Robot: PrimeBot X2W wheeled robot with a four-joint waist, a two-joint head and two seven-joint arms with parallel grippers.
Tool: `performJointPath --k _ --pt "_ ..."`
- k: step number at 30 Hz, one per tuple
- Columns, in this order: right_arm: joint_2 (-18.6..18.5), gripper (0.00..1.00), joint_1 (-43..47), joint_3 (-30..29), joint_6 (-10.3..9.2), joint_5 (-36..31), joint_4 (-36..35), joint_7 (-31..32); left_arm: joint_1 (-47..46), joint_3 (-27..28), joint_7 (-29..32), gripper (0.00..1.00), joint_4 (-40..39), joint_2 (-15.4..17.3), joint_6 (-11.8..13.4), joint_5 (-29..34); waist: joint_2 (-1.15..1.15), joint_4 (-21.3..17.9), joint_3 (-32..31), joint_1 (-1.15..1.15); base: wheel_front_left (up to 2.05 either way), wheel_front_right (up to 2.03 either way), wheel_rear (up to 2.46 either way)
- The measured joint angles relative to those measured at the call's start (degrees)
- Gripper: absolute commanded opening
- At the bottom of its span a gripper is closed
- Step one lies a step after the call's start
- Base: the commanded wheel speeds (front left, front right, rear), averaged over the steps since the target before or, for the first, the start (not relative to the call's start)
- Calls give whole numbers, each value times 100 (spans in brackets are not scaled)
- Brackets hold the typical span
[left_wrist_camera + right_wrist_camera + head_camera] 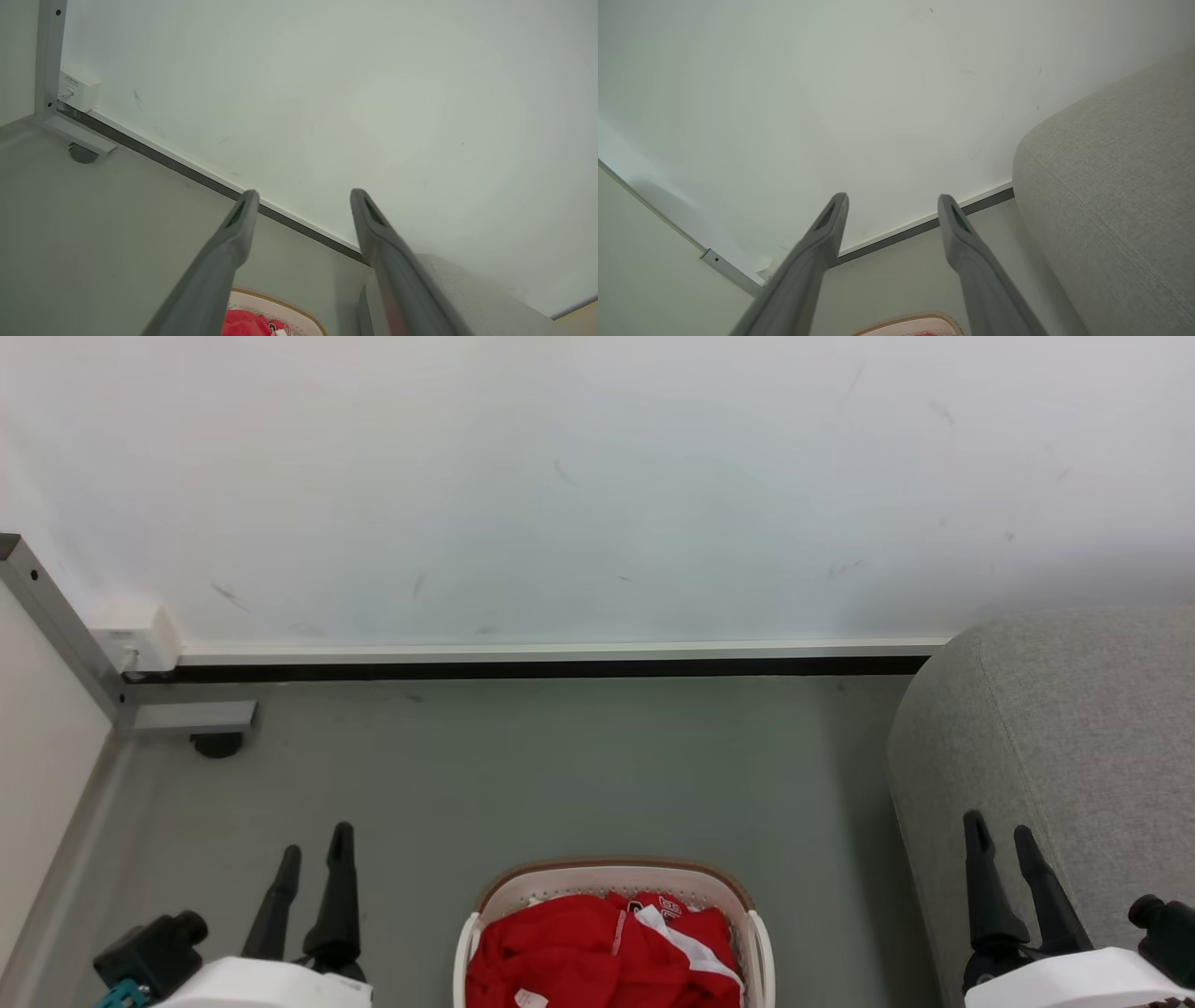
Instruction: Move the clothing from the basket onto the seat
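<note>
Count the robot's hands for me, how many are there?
2. The left hand is at the lower left of the head view, over the floor. The right hand is at the lower right, by the seat. Both are open and empty.

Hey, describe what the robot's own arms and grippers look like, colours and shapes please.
The left gripper and right gripper each have two long, tapering black jaws with a narrow slot near the tip. Both rise from smooth white wrist shells. A black plug with a teal tip sits beside the left one; a black knob beside the right.
</note>
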Motion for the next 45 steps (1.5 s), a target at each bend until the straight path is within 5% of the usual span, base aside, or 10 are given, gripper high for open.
performJointPath --k 19,45 --pt "8 100 -4 202 0 -1348 185 -297 42 -379 -299 100 10 214 253 1123 0 -65 -11 0 0 0 0" --pt "5 100 -21 415 0 -2336 133 -643 75 -232 -648 100 10 65 -26 2238 0 -132 -26 0 0 0 0"
